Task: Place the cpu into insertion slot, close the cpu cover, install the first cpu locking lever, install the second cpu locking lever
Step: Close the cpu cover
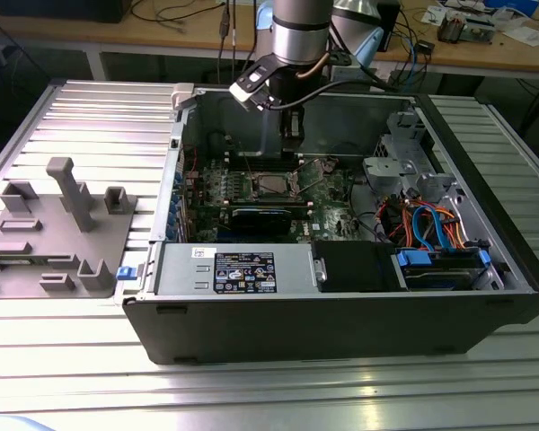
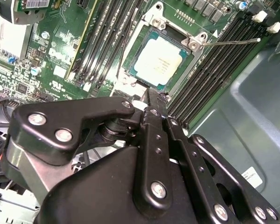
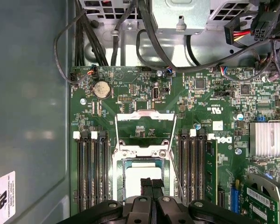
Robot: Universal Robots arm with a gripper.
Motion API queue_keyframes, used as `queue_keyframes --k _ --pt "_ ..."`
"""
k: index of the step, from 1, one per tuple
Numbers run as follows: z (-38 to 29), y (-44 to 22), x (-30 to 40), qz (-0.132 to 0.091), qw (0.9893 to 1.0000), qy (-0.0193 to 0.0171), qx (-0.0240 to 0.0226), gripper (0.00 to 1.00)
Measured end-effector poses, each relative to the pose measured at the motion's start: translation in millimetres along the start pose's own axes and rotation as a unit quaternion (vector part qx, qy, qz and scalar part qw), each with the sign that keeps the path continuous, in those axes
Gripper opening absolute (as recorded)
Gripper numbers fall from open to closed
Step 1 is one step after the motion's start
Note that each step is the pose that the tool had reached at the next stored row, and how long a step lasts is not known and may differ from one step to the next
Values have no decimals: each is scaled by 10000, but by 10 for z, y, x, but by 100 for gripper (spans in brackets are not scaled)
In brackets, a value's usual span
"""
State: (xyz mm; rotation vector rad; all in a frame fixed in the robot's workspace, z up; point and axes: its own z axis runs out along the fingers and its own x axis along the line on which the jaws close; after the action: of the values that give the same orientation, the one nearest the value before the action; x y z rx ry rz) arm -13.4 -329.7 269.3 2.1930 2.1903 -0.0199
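We find the cpu (image 2: 159,59) already seated in the insertion slot (image 3: 141,150) mid green board (image 3: 205,100). The cpu cover (image 3: 145,115) lies flipped open and a locking lever (image 2: 233,43) stands free. Our gripper (image 3: 152,183) hovers just above, fingers pressed together, empty.

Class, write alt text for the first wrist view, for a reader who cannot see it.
A shut black gripper hangs over a silver chip seated in its socket on a green circuit board. The socket's metal cover frame is swung open beyond it, and memory slots run along both sides.
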Motion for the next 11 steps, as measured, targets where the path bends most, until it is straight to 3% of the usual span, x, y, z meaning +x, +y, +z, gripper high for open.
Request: queue_keyframes --k 11 --pt "1 69 0 0 10000 0 0 11"
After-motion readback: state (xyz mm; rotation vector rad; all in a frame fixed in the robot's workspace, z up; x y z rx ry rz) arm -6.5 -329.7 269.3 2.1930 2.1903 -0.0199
